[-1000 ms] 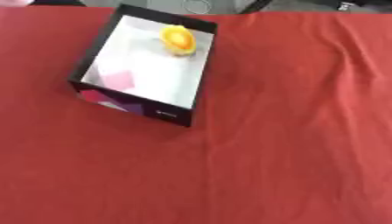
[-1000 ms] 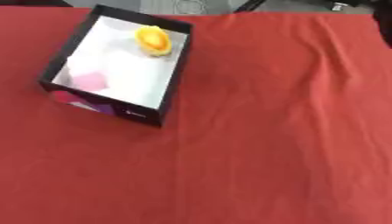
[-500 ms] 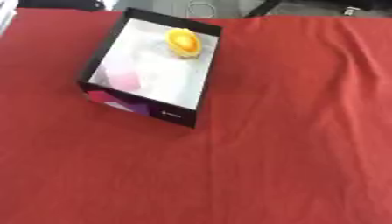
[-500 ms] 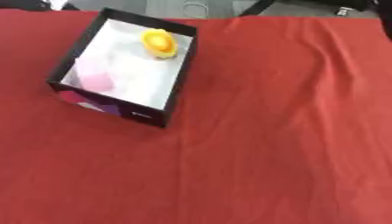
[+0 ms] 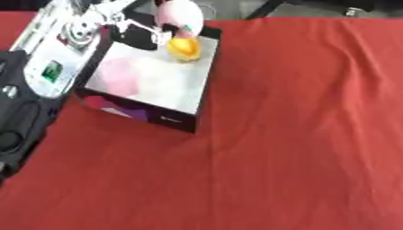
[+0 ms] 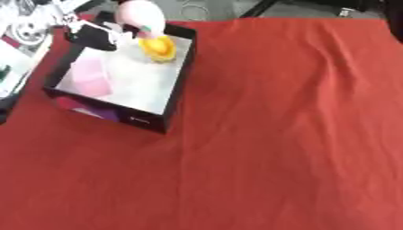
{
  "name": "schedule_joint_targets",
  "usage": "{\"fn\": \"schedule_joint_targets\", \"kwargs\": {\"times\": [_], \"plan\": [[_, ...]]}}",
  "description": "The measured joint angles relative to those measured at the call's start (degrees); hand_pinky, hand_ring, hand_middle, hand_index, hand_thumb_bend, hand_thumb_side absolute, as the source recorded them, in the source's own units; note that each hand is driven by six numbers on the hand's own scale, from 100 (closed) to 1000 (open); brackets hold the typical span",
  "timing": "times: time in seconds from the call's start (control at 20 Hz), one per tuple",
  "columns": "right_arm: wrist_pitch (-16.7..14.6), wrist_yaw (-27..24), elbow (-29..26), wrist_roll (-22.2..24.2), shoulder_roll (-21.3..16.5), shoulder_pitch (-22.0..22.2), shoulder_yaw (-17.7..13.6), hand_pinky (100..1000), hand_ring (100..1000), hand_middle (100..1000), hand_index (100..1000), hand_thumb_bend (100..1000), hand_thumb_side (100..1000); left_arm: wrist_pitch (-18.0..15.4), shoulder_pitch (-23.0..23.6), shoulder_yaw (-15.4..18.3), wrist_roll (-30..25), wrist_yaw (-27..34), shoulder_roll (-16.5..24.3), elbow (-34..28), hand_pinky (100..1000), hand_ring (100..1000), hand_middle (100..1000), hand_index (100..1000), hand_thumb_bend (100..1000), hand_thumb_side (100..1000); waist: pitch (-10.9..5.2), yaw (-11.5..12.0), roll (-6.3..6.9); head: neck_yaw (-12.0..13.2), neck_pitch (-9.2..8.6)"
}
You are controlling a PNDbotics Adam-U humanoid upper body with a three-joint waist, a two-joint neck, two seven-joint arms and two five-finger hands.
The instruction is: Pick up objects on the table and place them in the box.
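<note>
Robot hand [image 5: 140,32] beside pink object [image 5: 179,13]

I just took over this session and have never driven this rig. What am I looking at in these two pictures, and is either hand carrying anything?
Both pictures come from one stereo camera in the robot's head, looking down at a table under a red cloth; left eye and right eye show nearly the same scene. The silver and black machinery at the upper left is the robot's left arm, and its left hand reaches over the far end of the black box with the white inside. It appears to be holding a pale pink object above the box. In the box lie a yellow object and a pink block. Only a dark bit of the right hand shows, at the upper right edge of the right eye picture.
</note>
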Motion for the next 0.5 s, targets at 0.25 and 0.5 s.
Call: {"fn": "schedule_joint_targets", "kwargs": {"times": [0.25,0.5], "plan": [[0.06,-0.01,0.0,-0.06,0.01,-0.14,0.01,991,826,719,822,271,353,-1.34,1.18,0.49,1.5,-3.82,-1.76,4.74,760,659,625,552,181,100,0.0,-0.09,-0.12,0.03,-0.01],[0.09,-0.01,0.0,-0.12,0.01,-0.1,0.0,991,827,719,823,270,356,-1.25,1.85,0.97,3.01,-5.27,-2.08,6.61,766,666,633,568,216,100,0.0,-0.12,-0.13,0.02,-0.47]]}}
